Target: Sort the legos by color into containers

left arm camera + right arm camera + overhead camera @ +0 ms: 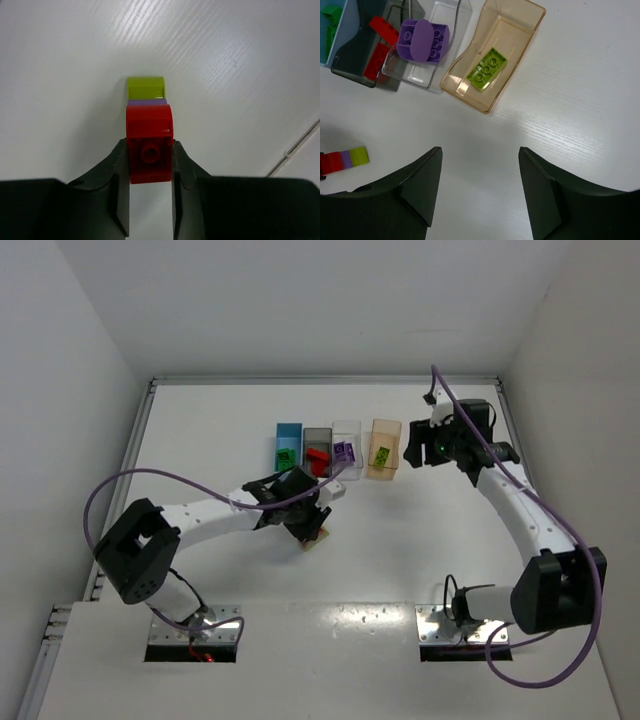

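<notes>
Step, as I judge it: break up the three-brick stack (pixel 148 122) so each colour can go to its own bin.

My left tool (pixel 150 147) is closed on the red brick (pixel 149 132) at the near end, fingers on its two side faces. The purple brick (pixel 146 102) and the lime brick (pixel 145 87) stick out ahead of the tips, free. I cannot tell whether the stack touches the counter (pixel 240 75) or hangs just over it.

My right tool (pixel 480 155) is wide open and holds nothing. The stack lies off to its left and near.

To do it well:
- Clamp the left hard on red only, and don't let the fingers creep onto purple.
- Bring the right in from ahead of the left tips and pinch only the lime end.
- Peel by tilting rather than a straight pull, since the studs grip.
- Risk: purple comes off with lime, or red slips out of my left fingers.

Bins sit ahead of the right tool in a row:
- Pale orange bin (pixel 530 15), ahead and nearest, holds a flat lime brick (pixel 486 69).
- Clear bin (pixel 455 20), to its left, holds a purple piece (pixel 422 40).
- Smoky grey bin (pixel 350 65) holds red bricks (pixel 380 30).
- Blue bin (pixel 347 15), far left, holds green bricks (pixel 330 20).

The stack is glossy, small and hard, three bricks in line, with a stud hole showing on the red face.
</notes>
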Tool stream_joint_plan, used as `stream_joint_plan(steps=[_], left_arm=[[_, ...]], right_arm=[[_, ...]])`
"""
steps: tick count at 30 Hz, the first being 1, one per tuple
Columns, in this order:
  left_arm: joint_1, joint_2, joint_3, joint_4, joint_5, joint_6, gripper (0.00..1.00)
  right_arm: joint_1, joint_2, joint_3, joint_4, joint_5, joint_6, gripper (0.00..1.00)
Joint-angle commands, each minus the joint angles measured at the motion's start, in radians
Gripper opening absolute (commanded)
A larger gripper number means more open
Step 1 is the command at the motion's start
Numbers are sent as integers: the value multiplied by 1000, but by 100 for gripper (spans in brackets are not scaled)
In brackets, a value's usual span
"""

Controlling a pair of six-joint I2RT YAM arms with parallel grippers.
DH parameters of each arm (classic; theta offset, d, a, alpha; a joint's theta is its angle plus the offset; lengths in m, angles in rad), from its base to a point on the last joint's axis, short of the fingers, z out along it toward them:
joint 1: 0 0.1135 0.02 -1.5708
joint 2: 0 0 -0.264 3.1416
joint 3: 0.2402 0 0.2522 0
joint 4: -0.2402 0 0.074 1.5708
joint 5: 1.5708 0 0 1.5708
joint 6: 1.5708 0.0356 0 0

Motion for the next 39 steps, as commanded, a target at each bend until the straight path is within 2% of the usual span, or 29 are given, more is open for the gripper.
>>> stream_joint_plan(steps=[1,2,5,8,9,11,12,13,14,17,19,22,25,30,39], left_arm=[[-15,4,37,14,26,31,18],[-15,-15,37,14,26,32,7],[6,-82,60,14,65,42,6],[64,-131,126,0,186,42,4],[86,-142,139,0,313,32,4],[167,-153,181,-9,454,-13,4],[199,-153,192,-9,602,-34,4],[228,-153,192,6,690,-57,4],[274,-153,201,17,761,-79,4],[319,-144,192,66,944,-152,4],[345,-130,192,98,1024,-197,4],[355,-119,192,123,1076,-217,3],[355,-108,158,219,1115,-286,3],[355,-108,149,256,1115,-314,3],[355,-79,158,287,1104,-341,3]], right_arm=[[-6,14,-1,19,-69,11,63],[-6,14,-1,19,-101,11,63],[-6,36,-27,19,-264,11,63],[14,76,-36,19,-463,-23,63],[14,86,-36,19,-583,-34,63],[14,122,-36,10,-742,-64,64],[14,134,-36,1,-800,-81,64],[14,146,-27,-22,-862,-103,64],[14,158,-27,-22,-920,-130,64],[5,172,-27,-22,-1159,-150,65],[5,172,-36,-22,-1206,-161,65],[14,172,-36,-22,-1246,-183,65],[24,185,-36,-36,-1258,-210,65],[57,212,1,-102,-1267,-267,65],[132,203,19,-102,-1249,-267,69]])
